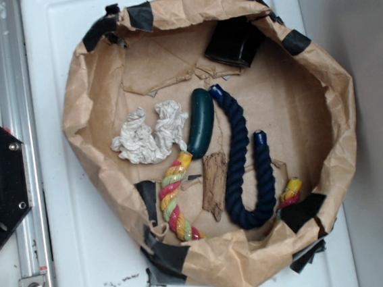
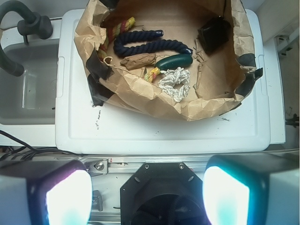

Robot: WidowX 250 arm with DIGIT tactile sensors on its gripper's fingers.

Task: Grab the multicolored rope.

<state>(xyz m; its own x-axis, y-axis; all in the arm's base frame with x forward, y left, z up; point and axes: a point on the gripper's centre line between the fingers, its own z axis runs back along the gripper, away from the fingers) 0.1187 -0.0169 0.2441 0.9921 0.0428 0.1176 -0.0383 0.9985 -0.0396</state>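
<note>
While my gripper [image 2: 147, 197] hangs with its two pads spread wide and empty, far short of the paper-lined basket [image 2: 140, 93], nothing of the task is done: approach, descent and closing all remain. Stock ahead of the jaws, left to right: multicolored rope [image 2: 119, 26] curving along the far left wall, one end showing nearer at centre-left; navy rope [image 2: 150, 44] beside it; brown bark piece [image 2: 138, 61]; green cucumber-shaped piece [image 2: 174, 60]; crumpled white cloth [image 2: 174, 80] nearest me; black object [image 2: 213, 33] far right.
</note>
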